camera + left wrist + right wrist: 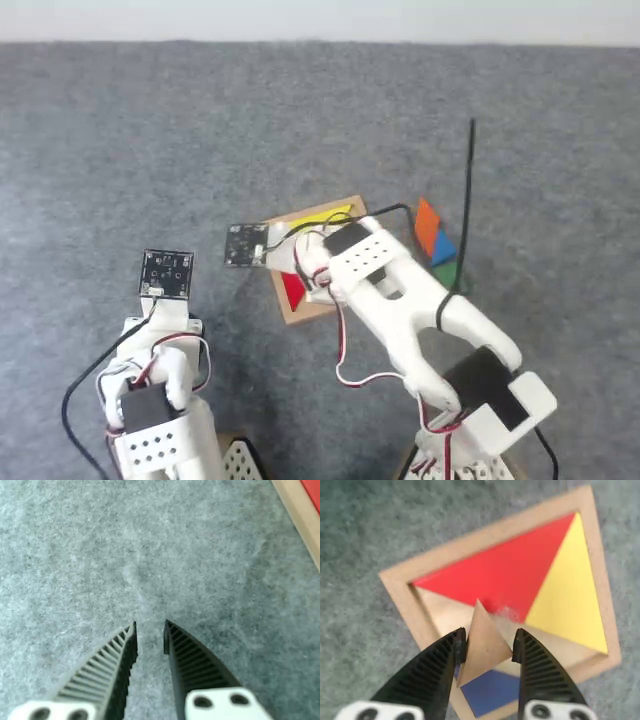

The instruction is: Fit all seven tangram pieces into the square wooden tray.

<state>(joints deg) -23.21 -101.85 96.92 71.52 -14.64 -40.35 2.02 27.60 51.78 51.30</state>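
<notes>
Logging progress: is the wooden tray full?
Not full: wooden tray holds red triangle, yellow triangle, blue piece; bare floor shows, orange piece lies outside.

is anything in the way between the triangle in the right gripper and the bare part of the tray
Nothing visible. The right gripper holds the plain wooden triangle over the bare floor of the tray; the red triangle and blue piece border that gap without covering it.
</notes>
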